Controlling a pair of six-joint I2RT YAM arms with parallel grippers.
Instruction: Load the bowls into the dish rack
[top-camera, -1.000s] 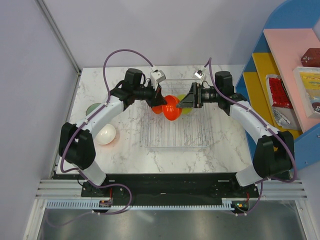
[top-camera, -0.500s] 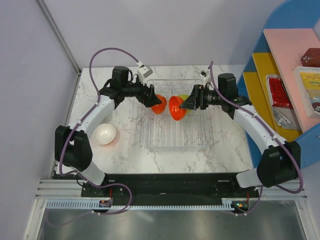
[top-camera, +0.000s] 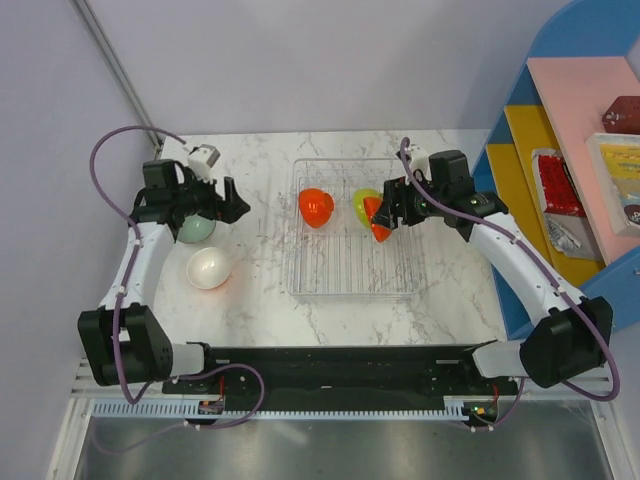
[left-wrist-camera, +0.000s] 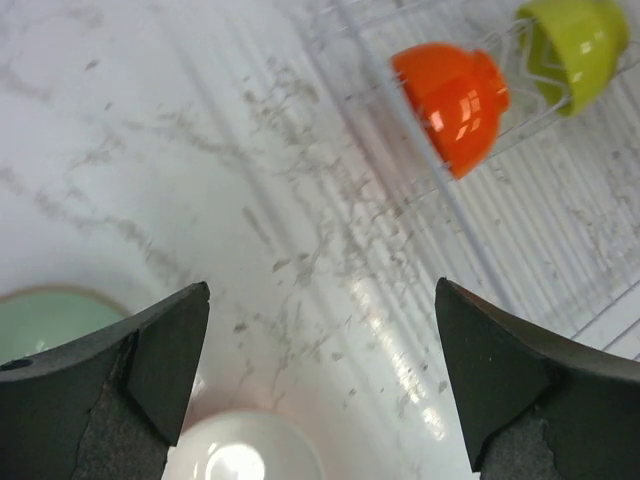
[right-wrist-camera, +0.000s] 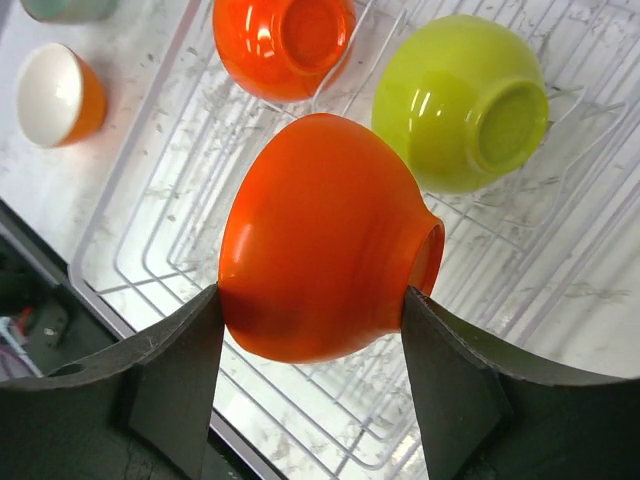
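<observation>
Now your right hand (right-wrist-camera: 315, 345) is closed on an orange bowl (right-wrist-camera: 320, 235), one finger at its rim and the other at its foot, holding it on its side above the ribs of the rack (top-camera: 350, 265), just beside the lime bowl (right-wrist-camera: 460, 100), so the slot you want looks to lie straight below. Your left hand (left-wrist-camera: 320, 350) is wide open and empty over the worktop (left-wrist-camera: 200, 150) left of the rack, with the mint bowl (left-wrist-camera: 50, 320) and white bowl (left-wrist-camera: 245, 450) close under it, making it the nearer arm for both. No writing shows on bowls or rack.

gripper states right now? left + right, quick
Left gripper: open, holding nothing.
Right gripper: closed on an orange bowl.
</observation>
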